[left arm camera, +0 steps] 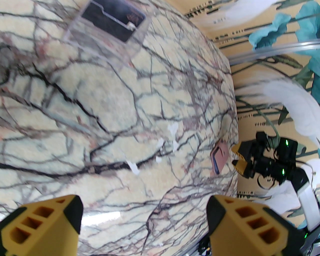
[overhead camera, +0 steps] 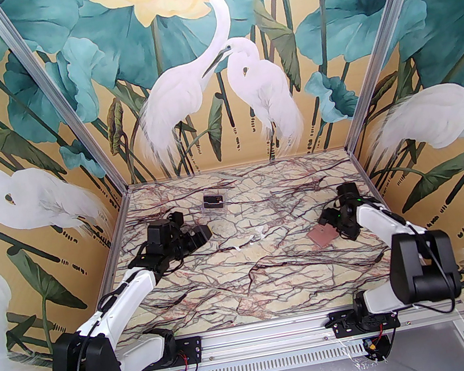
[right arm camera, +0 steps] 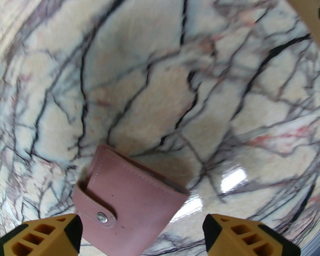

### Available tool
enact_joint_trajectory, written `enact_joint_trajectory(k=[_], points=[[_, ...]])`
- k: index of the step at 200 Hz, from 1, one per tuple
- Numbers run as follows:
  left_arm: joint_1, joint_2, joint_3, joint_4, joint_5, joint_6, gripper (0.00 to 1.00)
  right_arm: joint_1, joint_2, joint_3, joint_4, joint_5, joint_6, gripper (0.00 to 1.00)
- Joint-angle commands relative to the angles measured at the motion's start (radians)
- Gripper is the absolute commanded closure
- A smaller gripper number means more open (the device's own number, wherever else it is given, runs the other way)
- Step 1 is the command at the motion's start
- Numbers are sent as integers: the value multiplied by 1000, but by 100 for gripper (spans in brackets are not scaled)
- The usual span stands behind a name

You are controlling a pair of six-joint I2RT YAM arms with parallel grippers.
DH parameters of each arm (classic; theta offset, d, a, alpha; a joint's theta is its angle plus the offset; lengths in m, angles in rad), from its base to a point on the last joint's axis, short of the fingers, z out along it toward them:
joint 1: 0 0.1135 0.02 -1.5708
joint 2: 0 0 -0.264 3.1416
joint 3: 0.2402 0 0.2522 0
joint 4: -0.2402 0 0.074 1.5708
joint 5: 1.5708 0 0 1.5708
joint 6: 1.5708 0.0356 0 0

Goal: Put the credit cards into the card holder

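The pink card holder [overhead camera: 323,235] lies snapped shut on the right of the counter [overhead camera: 247,274], below the right end effector [right arm camera: 142,232], whose jaws gape empty. The left end effector [left arm camera: 143,220] hangs released too. A black credit card [left arm camera: 110,21] sits in a clear box [left arm camera: 105,50] at the far middle.

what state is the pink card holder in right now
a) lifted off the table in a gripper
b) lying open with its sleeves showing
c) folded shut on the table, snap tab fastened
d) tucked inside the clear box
C: in the right wrist view the card holder lies flat on the table, folded shut, with its tab snapped down over the front.
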Motion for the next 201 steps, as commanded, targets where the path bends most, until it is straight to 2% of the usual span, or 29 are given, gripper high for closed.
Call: enact_joint_trajectory(k=[1, 50, 86, 126, 150, 201], points=[[-11, -6, -31, -36, 22, -15, 13, 0, 46, 60, -1, -59, -30, 12], [-19, -3, -35, -38, 32, -6, 13, 0, 70, 63, 1, -41, -45, 12], [-23, 2, -22, -54, 21, 4, 13, 2, 111, 110, -32, 135, -67, 12], [-26, -4, -31, -58, 17, 8, 13, 2, 181, 174, -19, 91, -86, 10], [-28, -5, -33, -58, 20, 8, 13, 5, 238, 200, -25, 10, -92, 10], [-31, 1, -45, -50, 17, 2, 13, 79, 173, 139, -55, -40, -99, 10]])
